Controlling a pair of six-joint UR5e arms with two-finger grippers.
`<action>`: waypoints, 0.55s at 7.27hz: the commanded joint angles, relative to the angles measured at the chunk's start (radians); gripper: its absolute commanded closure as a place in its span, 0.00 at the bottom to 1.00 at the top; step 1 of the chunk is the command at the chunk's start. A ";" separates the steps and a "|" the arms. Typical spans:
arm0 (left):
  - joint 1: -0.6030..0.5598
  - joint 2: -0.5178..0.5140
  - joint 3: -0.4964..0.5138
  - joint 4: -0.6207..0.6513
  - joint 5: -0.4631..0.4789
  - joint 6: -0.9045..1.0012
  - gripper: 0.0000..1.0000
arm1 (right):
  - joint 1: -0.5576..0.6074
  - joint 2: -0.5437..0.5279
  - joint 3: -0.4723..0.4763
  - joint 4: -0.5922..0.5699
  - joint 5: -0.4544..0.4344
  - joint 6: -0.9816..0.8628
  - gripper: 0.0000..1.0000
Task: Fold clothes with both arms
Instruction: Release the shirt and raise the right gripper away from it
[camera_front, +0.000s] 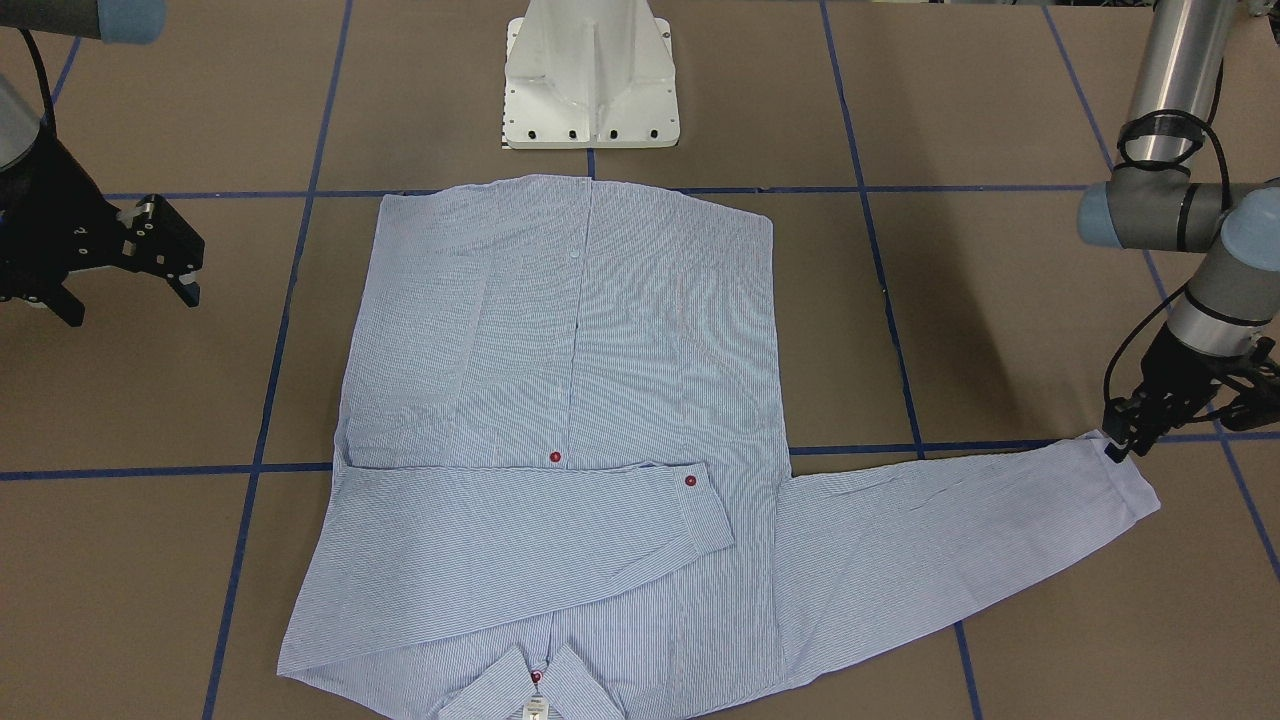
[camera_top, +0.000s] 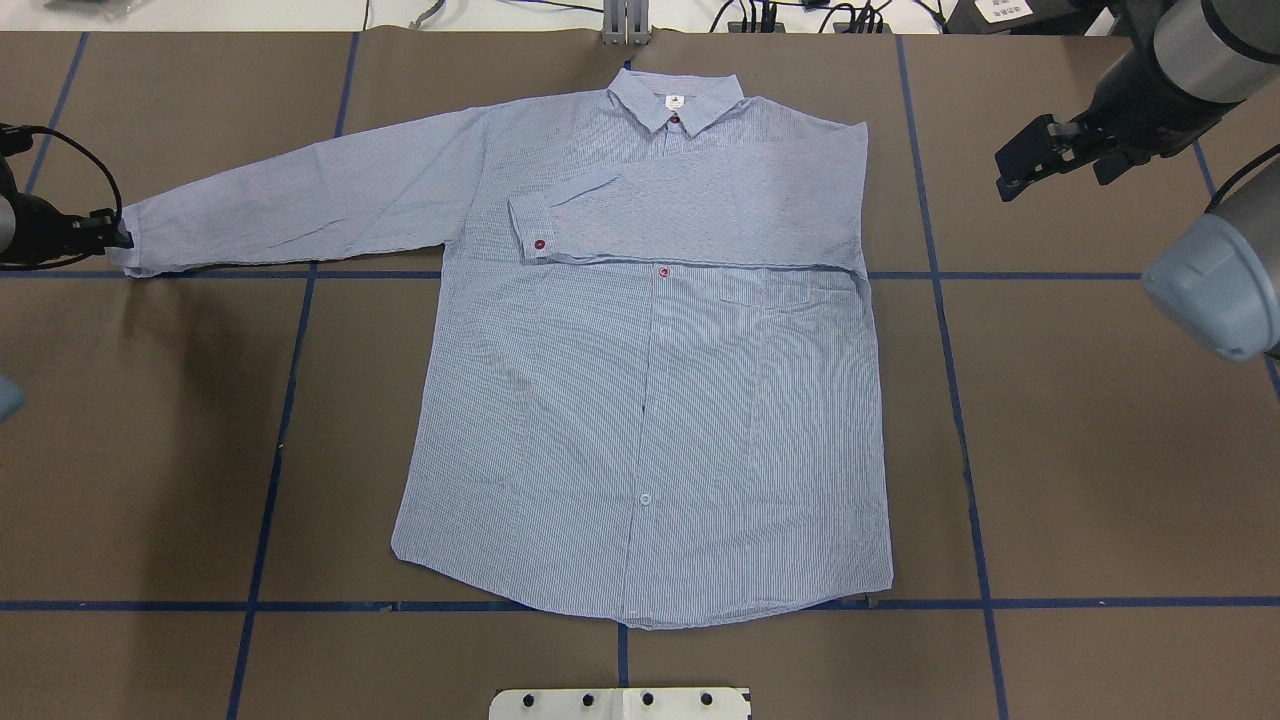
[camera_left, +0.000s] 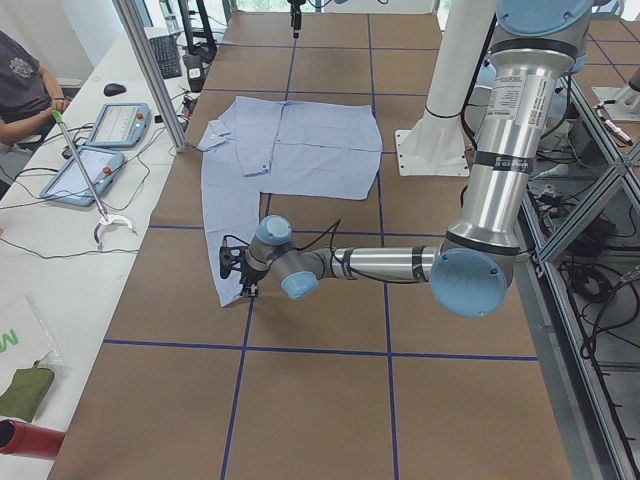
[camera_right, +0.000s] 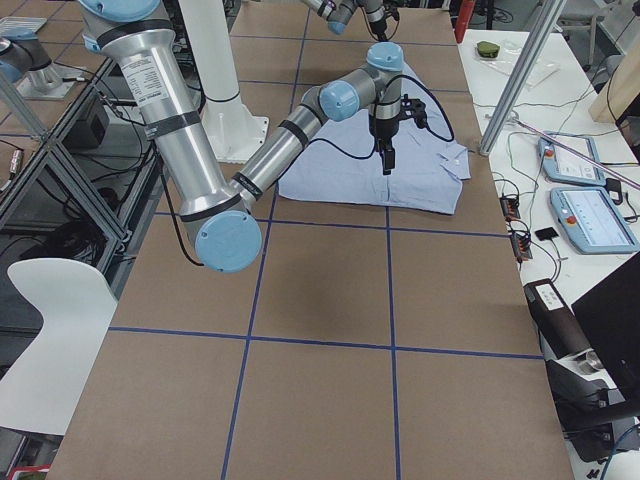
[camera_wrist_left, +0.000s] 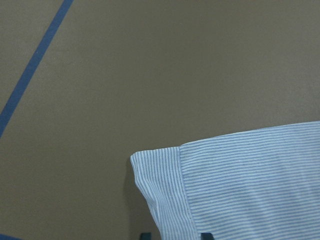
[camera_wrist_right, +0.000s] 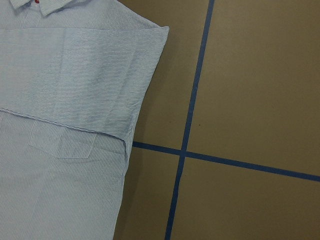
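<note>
The light blue striped shirt (camera_top: 650, 400) lies flat, front up, collar at the far side. One sleeve is folded across the chest (camera_top: 700, 215); the other stretches out flat toward my left side, ending in a cuff (camera_wrist_left: 165, 195). My left gripper (camera_front: 1118, 448) is down at that cuff's corner. In the left wrist view its fingertips (camera_wrist_left: 145, 235) show only at the bottom edge, a gap apart, with flat cuff cloth between them, and it is closing. My right gripper (camera_top: 1052, 180) hangs wide open and empty above bare table, beside the folded shoulder (camera_wrist_right: 145, 60).
The white pedestal base (camera_front: 590, 75) stands at the near table edge, just behind the shirt hem. Blue tape lines (camera_top: 1050, 276) cross the brown table. A side bench holds tablets (camera_left: 95, 170), with a person's arm next to it.
</note>
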 joint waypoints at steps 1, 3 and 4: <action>0.000 0.000 0.008 0.000 0.000 0.001 0.62 | 0.000 0.000 0.000 0.000 0.001 0.000 0.00; 0.002 -0.005 0.017 0.000 0.000 0.001 0.62 | 0.000 0.000 0.001 0.000 0.001 0.000 0.00; 0.002 -0.005 0.020 0.000 0.000 0.001 0.63 | -0.002 0.000 0.003 0.000 0.001 0.000 0.00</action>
